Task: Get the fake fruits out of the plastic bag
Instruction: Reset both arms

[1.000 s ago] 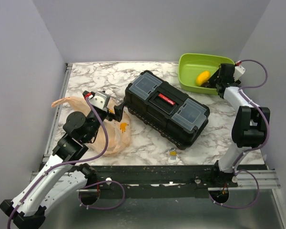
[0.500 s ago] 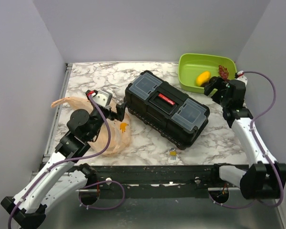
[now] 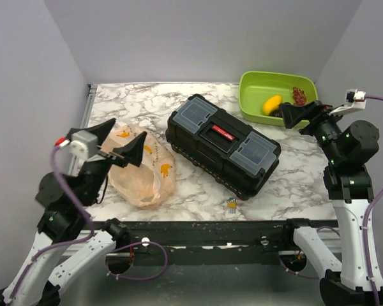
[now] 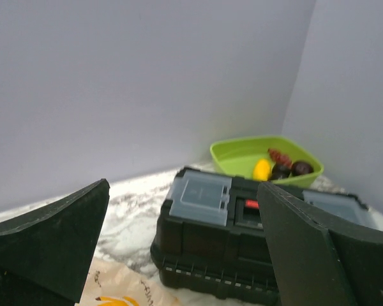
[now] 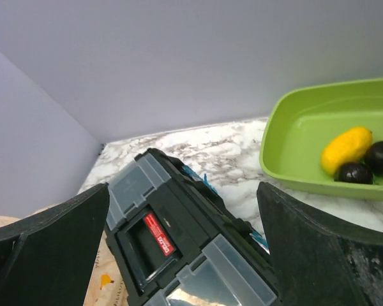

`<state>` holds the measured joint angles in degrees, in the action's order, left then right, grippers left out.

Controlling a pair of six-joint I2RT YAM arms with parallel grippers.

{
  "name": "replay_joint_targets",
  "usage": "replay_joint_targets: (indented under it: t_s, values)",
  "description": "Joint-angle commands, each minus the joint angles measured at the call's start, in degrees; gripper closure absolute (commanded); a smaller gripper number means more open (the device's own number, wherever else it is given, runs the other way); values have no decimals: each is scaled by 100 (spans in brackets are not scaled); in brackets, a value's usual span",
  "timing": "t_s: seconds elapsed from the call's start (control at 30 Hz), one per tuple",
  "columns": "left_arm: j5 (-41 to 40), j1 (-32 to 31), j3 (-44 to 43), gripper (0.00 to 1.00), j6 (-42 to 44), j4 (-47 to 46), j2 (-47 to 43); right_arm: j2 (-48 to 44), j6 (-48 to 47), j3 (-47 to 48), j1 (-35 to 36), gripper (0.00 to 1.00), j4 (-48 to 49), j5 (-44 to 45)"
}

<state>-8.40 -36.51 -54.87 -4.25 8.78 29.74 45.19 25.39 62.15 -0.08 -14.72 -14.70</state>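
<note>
At the near left of the marble table (image 3: pixel 198 191), the left gripper (image 3: pixel 122 143) hung raised with its jaws spread wide and nothing between them. The plastic bag (image 3: pixel 140 175) lay crumpled on the tabletop just beneath and in front of it, untouched by either finger. From the left wrist camera only a corner of the bag showed, low between the two dark fingers (image 4: pixel 57 236). Whether anything was in the bag could not be told.

A small yellowish object (image 3: pixel 231 204) sat alone near the table's front edge. A black toolbox (image 3: pixel 223 143) with a red label, lid closed, lay slantwise across the middle of the table, just beside the bag's right end.

On the right side, the right gripper (image 3: pixel 301 115) was held high, its jaws likewise parted to their fullest and gripping nothing, close to the near edge of the green tray (image 3: pixel 242 95).

The fake fruits lay in that tray at the far right corner, well apart from the bag and the left gripper: the yellow lemon (image 5: pixel 346 148) touched two dark plums (image 5: pixel 353 173) (nearly black in both wrist views), and a cluster of red grapes (image 3: pixel 299 95) lay beside them toward the tray's far end.
</note>
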Motion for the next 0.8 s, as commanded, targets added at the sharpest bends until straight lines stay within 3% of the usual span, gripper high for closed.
replay_joint_targets:
  t_s: [0.0, 0.3, 0.77]
  values:
    - [-305, -14, -381, 2, -175, 347, -643, -216, -84, 369, 8, 0, -438, -236]
    - [-889, -17, -477, 2, 16, 172, -1563, -991, 11, 510, 8, 0, -452, 655]
    - [-935, -17, -445, 3, -26, 197, -1633, -1499, -191, 721, 8, 0, -668, 1333]
